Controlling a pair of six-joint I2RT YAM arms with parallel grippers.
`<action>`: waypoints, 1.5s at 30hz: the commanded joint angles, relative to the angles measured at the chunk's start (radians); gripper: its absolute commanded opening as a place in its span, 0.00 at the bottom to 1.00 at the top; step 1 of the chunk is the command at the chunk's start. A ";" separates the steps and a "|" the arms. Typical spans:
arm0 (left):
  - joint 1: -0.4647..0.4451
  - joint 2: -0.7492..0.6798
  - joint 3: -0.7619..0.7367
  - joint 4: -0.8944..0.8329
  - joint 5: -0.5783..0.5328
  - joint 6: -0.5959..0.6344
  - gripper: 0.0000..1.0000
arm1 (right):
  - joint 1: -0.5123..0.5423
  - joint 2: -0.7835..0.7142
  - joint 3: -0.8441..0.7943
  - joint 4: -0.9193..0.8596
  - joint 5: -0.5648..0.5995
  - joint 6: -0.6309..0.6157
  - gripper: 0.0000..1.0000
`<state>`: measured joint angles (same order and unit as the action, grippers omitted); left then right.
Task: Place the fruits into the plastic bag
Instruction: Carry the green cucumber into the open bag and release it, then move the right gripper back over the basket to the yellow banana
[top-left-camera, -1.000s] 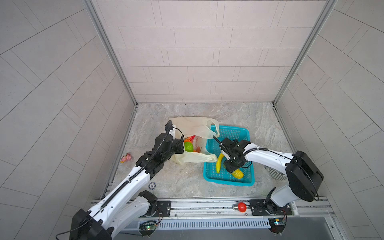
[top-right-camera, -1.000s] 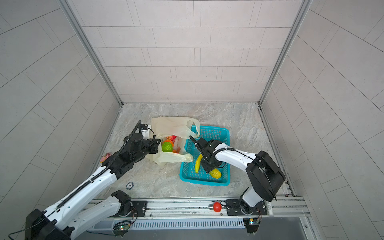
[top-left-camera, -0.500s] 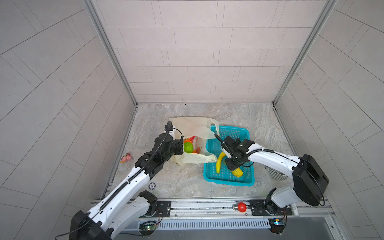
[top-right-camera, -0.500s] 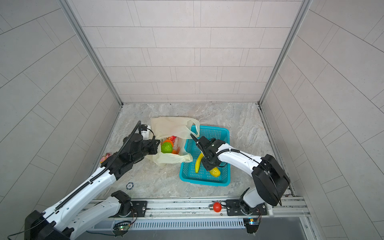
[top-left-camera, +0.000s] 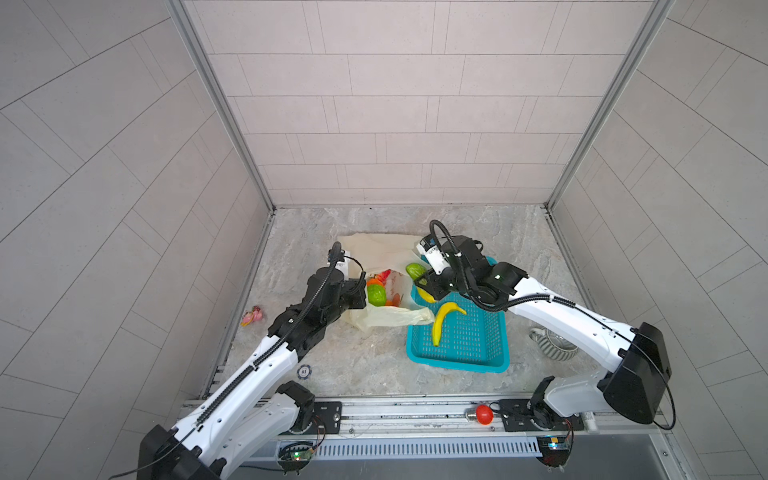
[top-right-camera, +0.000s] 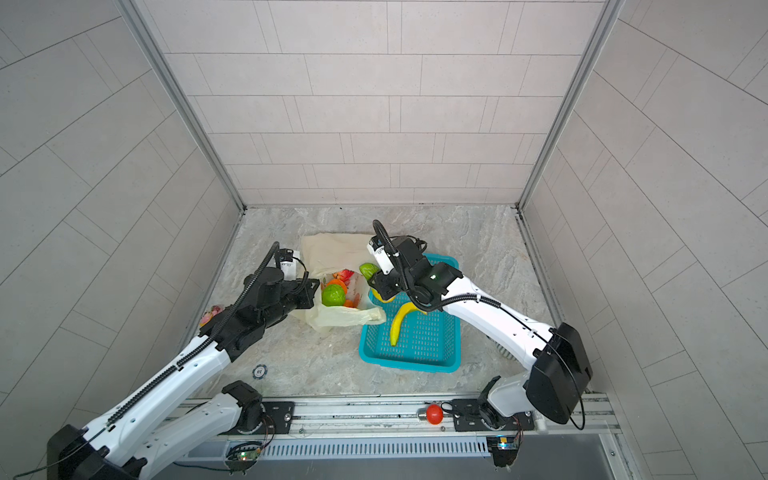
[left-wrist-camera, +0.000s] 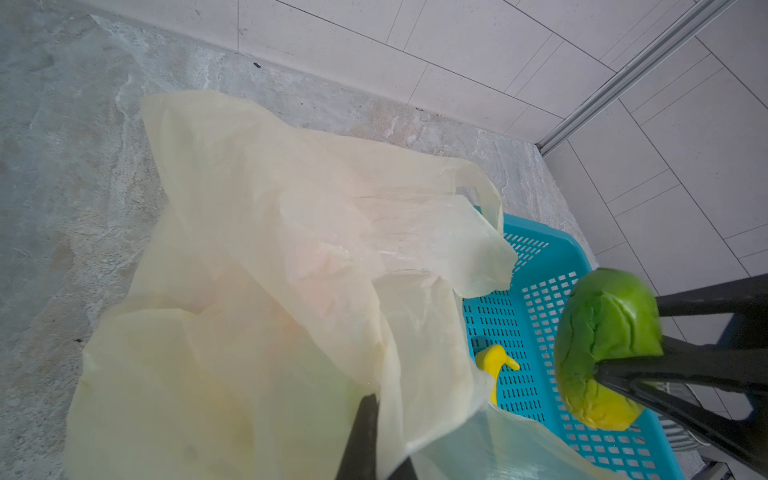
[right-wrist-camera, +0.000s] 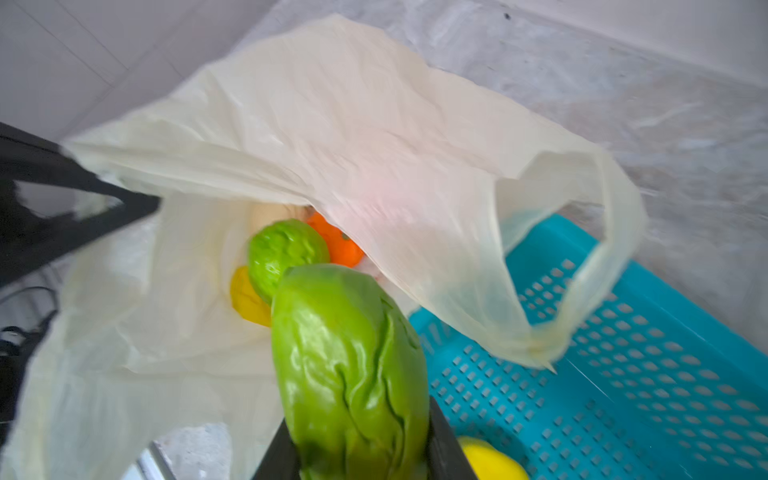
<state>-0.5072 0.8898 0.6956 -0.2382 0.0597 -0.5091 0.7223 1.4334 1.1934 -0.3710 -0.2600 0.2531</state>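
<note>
The cream-yellow plastic bag lies left of the basket, and my left gripper is shut on its left edge, holding the mouth up. Inside it show a round green fruit, an orange one and a yellow one. My right gripper is shut on the green-yellow mango. It holds the mango in the air at the bag's mouth, above the basket's far left corner. A yellow banana lies in the basket.
The teal perforated basket stands right of the bag. A pink trinket lies by the left wall, a small round token near the front. A striped object sits under my right arm. A red knob is on the front rail.
My right gripper has closed on the mango down in the basket and carried it up and left to the bag's mouth. The left arm and the bag have stayed still.
</note>
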 joint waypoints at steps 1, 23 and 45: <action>-0.005 -0.009 0.024 0.000 0.000 -0.008 0.00 | 0.030 0.077 0.004 0.183 -0.169 0.056 0.22; -0.011 -0.021 0.014 0.023 0.021 -0.015 0.00 | -0.013 0.617 0.460 0.232 -0.036 0.239 0.37; -0.011 -0.013 0.022 -0.005 -0.043 -0.008 0.00 | -0.020 0.140 0.072 0.219 -0.095 0.197 0.73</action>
<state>-0.5133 0.8726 0.6994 -0.2401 0.0338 -0.5243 0.7017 1.6657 1.3312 -0.1375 -0.3290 0.4564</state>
